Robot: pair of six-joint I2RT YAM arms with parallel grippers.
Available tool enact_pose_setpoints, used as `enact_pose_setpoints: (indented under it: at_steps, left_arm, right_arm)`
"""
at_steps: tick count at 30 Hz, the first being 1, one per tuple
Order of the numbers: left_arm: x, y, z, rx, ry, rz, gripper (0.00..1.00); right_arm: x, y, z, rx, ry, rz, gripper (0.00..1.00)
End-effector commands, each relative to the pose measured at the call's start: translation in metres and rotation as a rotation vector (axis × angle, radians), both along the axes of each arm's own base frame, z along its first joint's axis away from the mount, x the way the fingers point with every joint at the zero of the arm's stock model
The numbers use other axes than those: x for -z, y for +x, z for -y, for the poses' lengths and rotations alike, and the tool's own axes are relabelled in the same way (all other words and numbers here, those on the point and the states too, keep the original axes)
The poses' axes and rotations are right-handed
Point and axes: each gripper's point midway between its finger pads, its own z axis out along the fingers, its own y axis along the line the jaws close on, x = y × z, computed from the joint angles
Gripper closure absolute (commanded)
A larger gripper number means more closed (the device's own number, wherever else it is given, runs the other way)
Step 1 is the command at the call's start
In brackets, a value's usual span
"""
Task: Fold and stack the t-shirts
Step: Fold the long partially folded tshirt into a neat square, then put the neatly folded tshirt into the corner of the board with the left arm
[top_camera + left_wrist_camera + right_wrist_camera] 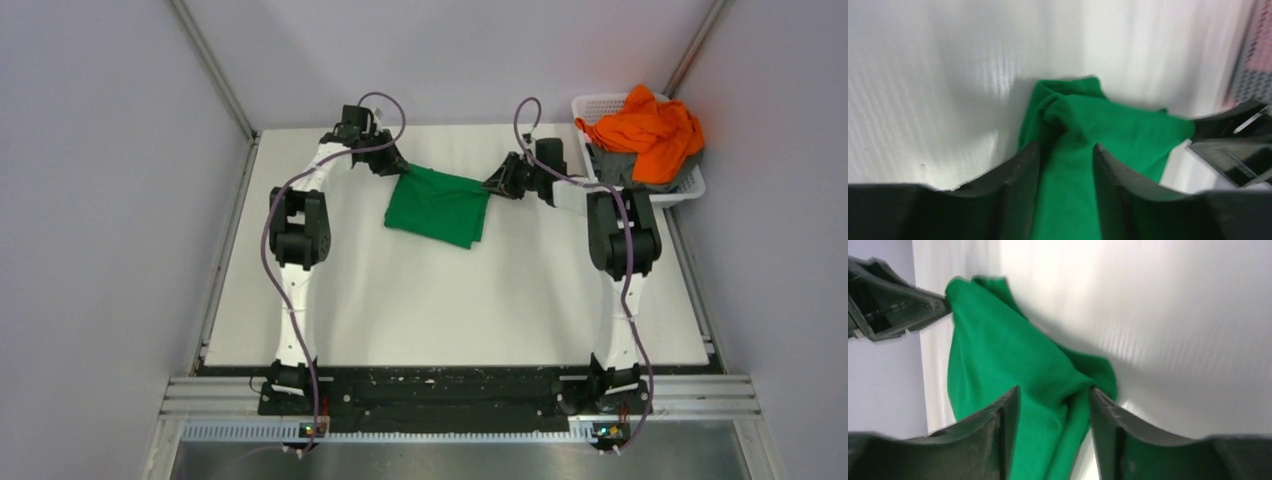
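The green t-shirt (440, 205) lies folded on the far middle of the white table (450, 300). My left gripper (395, 165) is at its far left corner and my right gripper (497, 183) at its far right corner. In the left wrist view the jaws (1066, 147) stand apart with green cloth (1108, 125) running between them. In the right wrist view the jaws (1054, 389) also stand apart over bunched green cloth (993, 340). An orange t-shirt (650, 130) lies on a grey one (620, 168) in the basket.
The white lattice basket (590, 105) stands at the far right corner, close behind my right arm. Grey walls enclose the table on the left, back and right. Each wrist view shows the other gripper across the shirt (1228, 140) (893, 300).
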Motion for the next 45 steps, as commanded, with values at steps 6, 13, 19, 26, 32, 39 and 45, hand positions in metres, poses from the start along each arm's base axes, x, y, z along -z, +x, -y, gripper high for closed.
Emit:
enact_pose_setpoints:
  at_steps: [6, 13, 19, 26, 32, 39, 45]
  left_arm:
    - [-0.048, 0.005, -0.016, -0.036, 0.052, 0.107, 0.01]
    - [-0.020, -0.034, -0.018, 0.052, 0.203, 0.063, 0.03]
    - [0.022, -0.046, -0.015, 0.074, 0.273, -0.028, 0.20]
    - [0.045, -0.044, 0.012, 0.111, 0.216, -0.051, 0.38]
    - [0.065, -0.035, -0.002, 0.012, 0.310, -0.102, 1.00]
    - [0.030, -0.007, -0.110, -0.258, 0.554, -0.036, 1.00]
    - [-0.015, 0.011, -0.213, -0.372, 0.716, 0.073, 1.00]
  right_arm:
    - [-0.054, 0.030, 0.021, 0.054, -0.160, 0.174, 0.01]
    - [-0.079, -0.029, 0.017, 0.053, -0.320, 0.224, 0.01]
    - [-0.094, -0.085, 0.028, 0.092, -0.290, 0.243, 0.01]
    - [-0.106, -0.135, 0.060, 0.156, -0.361, 0.261, 0.01]
    - [-0.110, -0.156, 0.091, 0.222, -0.480, 0.262, 0.01]
    - [-0.119, -0.158, 0.113, 0.304, -0.558, 0.284, 0.01]
    - [-0.116, -0.157, 0.120, 0.325, -0.595, 0.273, 0.01]
